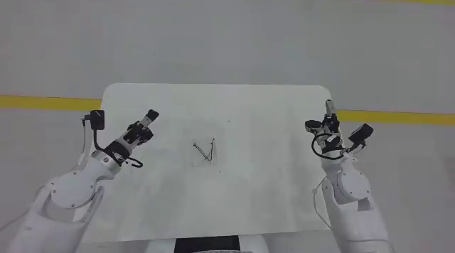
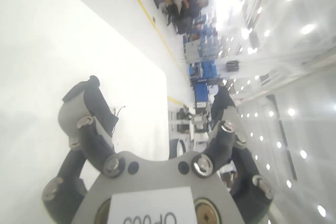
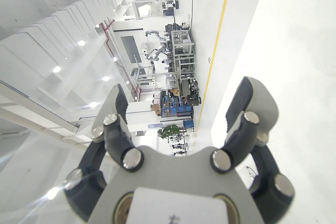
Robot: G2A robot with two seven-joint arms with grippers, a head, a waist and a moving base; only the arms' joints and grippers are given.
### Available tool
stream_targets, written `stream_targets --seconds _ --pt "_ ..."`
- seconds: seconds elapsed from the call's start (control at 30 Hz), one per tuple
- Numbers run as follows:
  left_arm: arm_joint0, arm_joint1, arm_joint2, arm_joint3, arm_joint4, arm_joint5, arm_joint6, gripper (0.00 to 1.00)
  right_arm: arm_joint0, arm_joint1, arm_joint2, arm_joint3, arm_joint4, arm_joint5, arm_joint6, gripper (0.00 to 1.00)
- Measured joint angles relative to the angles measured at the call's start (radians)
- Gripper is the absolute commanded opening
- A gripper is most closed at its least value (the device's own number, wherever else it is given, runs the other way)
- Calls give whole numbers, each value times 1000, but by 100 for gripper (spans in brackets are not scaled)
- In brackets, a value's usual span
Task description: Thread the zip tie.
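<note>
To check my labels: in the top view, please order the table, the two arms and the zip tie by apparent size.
1. table
2. left arm and right arm: they look alike, both near the camera, so not ranked
3. zip tie

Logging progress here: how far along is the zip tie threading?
Done: nothing visible; the zip tie lies untouched on the middle of the table. In hand: nothing; the left gripper and right gripper are open and empty, one at each side. Left: grasping and threading it.
</note>
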Motion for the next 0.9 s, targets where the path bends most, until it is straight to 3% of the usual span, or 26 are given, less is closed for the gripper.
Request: stream_targets --seconds 0.07,0.13,0.9 --pt "-3 6 5 -3 67 19 -58 100 0 0 0 0 0 0 0 100" --pt "-4 8 0 -4 97 19 -55 100 0 0 0 0 0 0 0 100" --pt "-9 10 1 -9 103 16 -55 100 0 0 0 0 0 0 0 100"
